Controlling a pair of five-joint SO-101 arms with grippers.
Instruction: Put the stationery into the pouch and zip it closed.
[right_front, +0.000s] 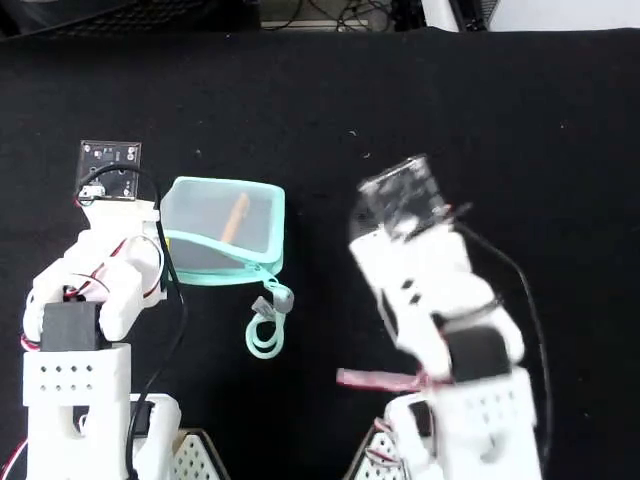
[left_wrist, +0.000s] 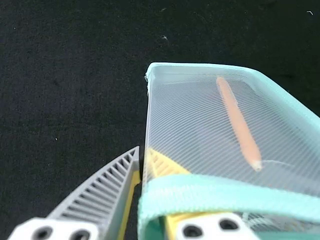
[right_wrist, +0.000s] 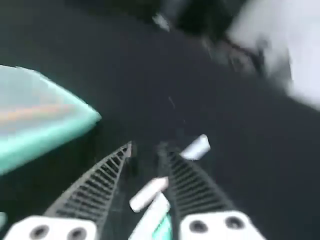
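L gripper (left_wrist: 142, 150) pinches the mesh pouch (left_wrist: 195, 115) at its edge, one finger inside, one outside. Orange pencil (left_wrist: 239, 122) lies inside the pouch, approx 1 o'clock from the gripper. Black table (left_wrist: 65, 75) underneath.

High camera looks down at a slant on the black table (right_front: 320, 90). Left wrist camera hangs close over the mint pouch (right_front: 222, 225), at 9 o'clock; right wrist camera catches it from farther off.

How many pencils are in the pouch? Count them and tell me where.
1. An orange pencil lies inside the mesh pouch, visible through its wall. Others may be hidden under the teal zip band.
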